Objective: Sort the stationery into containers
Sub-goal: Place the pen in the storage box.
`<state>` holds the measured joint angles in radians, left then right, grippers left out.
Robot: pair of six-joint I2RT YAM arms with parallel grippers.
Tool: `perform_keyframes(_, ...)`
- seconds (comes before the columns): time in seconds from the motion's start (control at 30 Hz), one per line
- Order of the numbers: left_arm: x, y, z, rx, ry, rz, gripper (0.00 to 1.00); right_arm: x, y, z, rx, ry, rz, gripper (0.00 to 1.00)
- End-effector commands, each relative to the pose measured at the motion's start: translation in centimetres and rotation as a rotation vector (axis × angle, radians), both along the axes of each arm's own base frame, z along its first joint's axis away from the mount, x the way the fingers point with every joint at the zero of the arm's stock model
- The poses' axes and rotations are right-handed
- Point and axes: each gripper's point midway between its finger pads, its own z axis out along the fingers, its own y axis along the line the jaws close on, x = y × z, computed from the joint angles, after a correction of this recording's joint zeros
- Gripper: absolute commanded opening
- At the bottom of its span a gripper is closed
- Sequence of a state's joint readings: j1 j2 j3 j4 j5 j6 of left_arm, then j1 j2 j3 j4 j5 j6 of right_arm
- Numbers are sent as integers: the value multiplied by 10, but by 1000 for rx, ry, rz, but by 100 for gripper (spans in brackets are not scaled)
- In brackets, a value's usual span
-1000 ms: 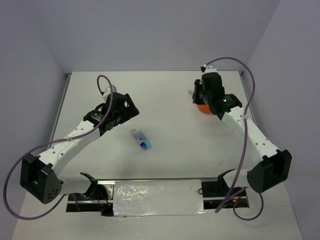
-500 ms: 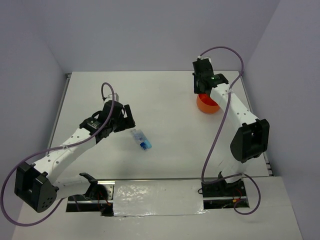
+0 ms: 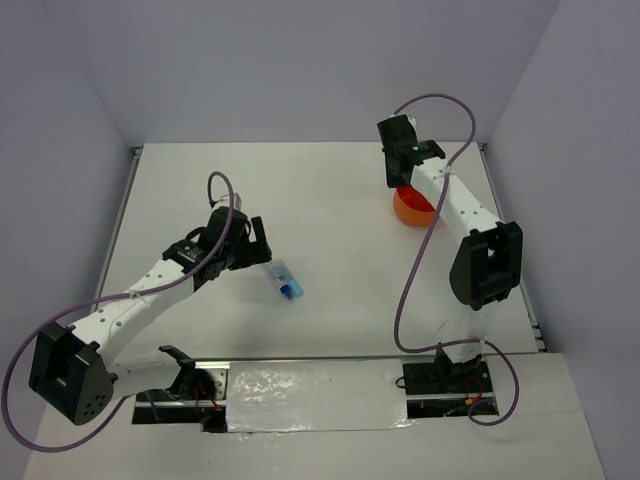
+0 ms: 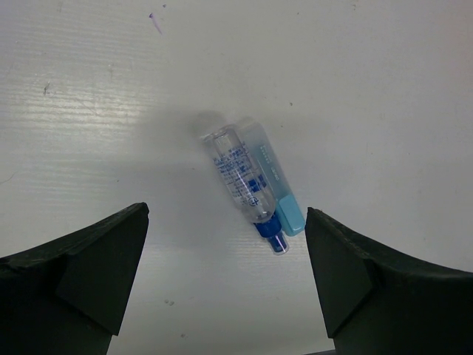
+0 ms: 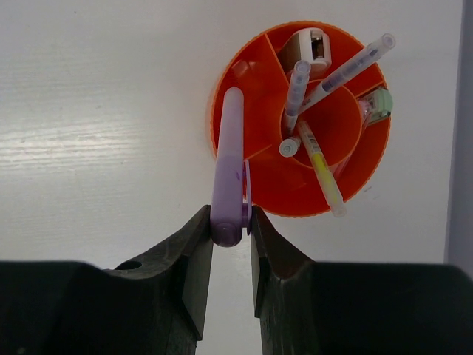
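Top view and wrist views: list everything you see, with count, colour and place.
Table: one, white, under everything.
Organiser: one, orange, table's far right.
Pens: three, two greyish, one yellow, organiser's middle ring.
White piece: one, outer compartment.
Green piece: one, pale, outer compartment.
Purple pen: one, lilac, over organiser's rim.
Clear tube: one, blue cap, table's left-centre.
Blue marker: one, pale, touching the tube.
Left arm: white, jaws open above and short of tube and marker.
Right arm: white, jaws shut on purple pen.
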<state>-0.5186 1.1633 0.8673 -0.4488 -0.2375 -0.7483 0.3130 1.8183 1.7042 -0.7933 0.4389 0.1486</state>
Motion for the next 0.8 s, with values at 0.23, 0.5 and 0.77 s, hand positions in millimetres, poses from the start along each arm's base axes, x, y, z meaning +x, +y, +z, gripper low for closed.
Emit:
perform_keyframes(0.23,3,-4,-3,7,-18,-36,99,4,-13,-6,-20,18,-35,0)
perform_keyframes(0.5,2,-3,-6,17,-16,-41,99,8,-9,-10,-4,30,-23,48)
perform_keyframes(0.77,3,-5,-8,12,-15,-48,99,2,4,29,45,-36,18,69)
